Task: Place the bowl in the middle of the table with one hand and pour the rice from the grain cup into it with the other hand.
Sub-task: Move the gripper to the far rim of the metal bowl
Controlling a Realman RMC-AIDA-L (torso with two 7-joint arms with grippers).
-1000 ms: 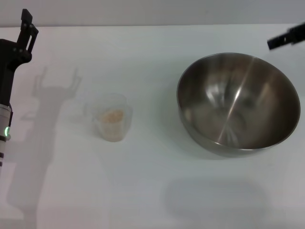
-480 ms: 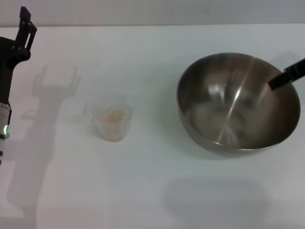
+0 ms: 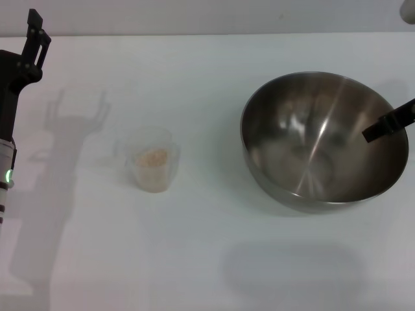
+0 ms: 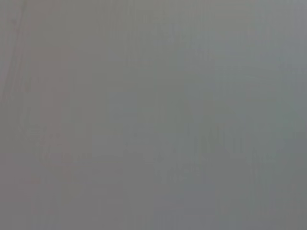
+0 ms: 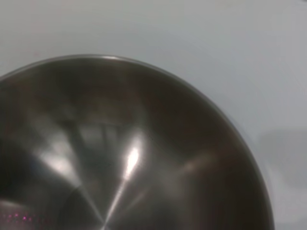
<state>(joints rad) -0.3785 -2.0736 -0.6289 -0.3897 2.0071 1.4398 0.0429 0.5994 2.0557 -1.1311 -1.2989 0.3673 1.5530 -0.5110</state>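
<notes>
The steel bowl (image 3: 292, 129) stands on the right of the white table (image 3: 194, 253). It fills the right wrist view (image 5: 144, 158), and its inside holds nothing. The clear grain cup (image 3: 153, 175) stands left of centre, upright, with beige rice (image 3: 154, 157) in it. My right gripper (image 3: 388, 124) shows as one dark finger reaching in over the bowl's right rim; the rest is out of view. My left gripper (image 3: 35, 29) is raised at the far left edge, well apart from the cup. Its shadow shows two spread fingers. The left wrist view shows only plain grey.
My left arm (image 3: 8, 129) runs down the left edge, casting a shadow (image 3: 71, 116) on the table beside the cup. A faint shadow (image 3: 292, 269) lies on the table in front of the bowl.
My right gripper has come from behind the bowl's right side down over its right rim. The left arm, cup and bowl have not moved.
</notes>
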